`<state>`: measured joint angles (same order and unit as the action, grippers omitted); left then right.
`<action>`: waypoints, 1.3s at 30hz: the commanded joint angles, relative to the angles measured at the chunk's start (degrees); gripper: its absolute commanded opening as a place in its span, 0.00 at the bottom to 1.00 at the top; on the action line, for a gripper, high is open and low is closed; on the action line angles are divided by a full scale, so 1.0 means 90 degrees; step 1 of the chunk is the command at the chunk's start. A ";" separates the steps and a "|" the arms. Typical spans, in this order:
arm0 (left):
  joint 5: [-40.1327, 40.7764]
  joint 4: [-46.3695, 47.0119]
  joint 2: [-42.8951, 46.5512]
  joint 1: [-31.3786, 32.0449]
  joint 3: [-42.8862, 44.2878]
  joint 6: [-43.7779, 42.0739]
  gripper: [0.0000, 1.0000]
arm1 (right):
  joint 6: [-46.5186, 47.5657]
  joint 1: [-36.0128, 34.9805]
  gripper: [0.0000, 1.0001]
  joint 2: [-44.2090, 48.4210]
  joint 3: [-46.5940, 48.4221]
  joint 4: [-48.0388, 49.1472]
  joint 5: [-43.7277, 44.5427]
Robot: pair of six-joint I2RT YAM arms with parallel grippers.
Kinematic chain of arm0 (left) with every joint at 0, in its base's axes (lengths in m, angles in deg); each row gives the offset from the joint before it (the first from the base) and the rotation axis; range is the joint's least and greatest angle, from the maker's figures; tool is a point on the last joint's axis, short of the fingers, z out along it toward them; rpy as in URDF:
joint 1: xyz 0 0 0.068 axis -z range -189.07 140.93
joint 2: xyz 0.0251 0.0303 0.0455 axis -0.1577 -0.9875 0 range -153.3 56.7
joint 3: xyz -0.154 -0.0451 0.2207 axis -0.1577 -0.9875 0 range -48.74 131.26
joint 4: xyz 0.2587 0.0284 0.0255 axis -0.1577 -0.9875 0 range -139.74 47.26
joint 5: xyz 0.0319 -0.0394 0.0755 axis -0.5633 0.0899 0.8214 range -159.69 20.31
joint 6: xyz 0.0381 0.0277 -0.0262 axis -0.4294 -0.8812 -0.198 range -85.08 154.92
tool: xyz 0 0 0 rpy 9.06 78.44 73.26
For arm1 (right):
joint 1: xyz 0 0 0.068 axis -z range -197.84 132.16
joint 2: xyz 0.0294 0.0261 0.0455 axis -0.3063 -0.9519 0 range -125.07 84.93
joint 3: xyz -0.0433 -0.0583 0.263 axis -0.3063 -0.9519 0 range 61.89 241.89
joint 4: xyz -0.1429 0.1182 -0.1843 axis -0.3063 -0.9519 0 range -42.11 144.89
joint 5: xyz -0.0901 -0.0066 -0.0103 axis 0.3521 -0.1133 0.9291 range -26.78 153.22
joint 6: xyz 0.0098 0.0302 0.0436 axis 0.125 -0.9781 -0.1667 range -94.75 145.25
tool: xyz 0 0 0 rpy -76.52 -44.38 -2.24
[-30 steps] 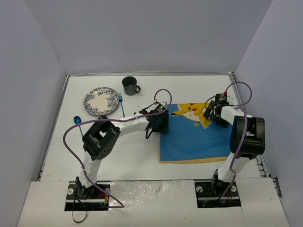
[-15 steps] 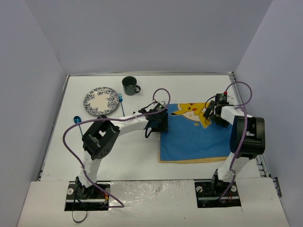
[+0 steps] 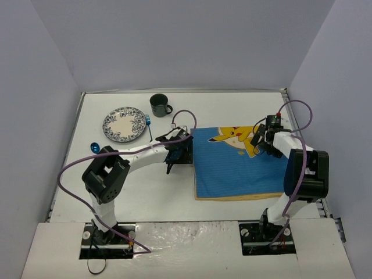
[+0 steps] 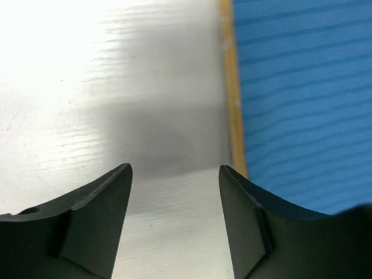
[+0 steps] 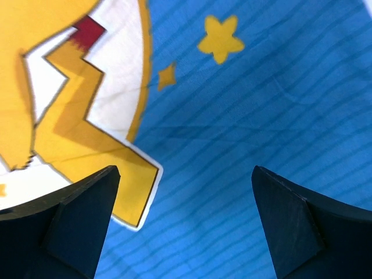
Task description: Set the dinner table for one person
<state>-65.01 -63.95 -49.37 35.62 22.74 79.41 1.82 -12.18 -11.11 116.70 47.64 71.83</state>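
Note:
The dinner table (image 3: 145, 192) is the white tabletop. A blue cartoon-printed mat (image 3: 238, 165) lies flat on its right half. My left gripper (image 3: 176, 156) is open and empty, low over the bare table just left of the mat's left edge; the left wrist view shows the gripper (image 4: 175, 174) over the table (image 4: 116, 87), with the mat's yellow border (image 4: 232, 104) to the right. My right gripper (image 3: 257, 143) is open and empty over the mat's far right part; in the right wrist view the gripper (image 5: 186, 174) hangs over the blue cloth (image 5: 261, 104).
A patterned plate (image 3: 124, 124) lies at the far left. A dark green mug (image 3: 159, 105) stands behind it. A thin blue-tipped utensil (image 3: 150, 129) lies right of the plate, and a blue-headed utensil (image 3: 95, 146) lies near the left edge.
My left gripper has moved left, off the mat onto bare table. The mat's far left corner now lies spread further left. The right gripper has hardly moved.

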 commanded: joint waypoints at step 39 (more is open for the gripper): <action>-0.2014 0.0679 0.0310 0.0248 -0.0624 -0.0502 0.18 | -0.0819 -0.1884 0.00 0.0507 -0.1805 0.1114 -0.2010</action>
<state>-85.22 -55.29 -47.74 38.11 15.68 76.73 -4.64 -28.87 -3.36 102.06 57.47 51.97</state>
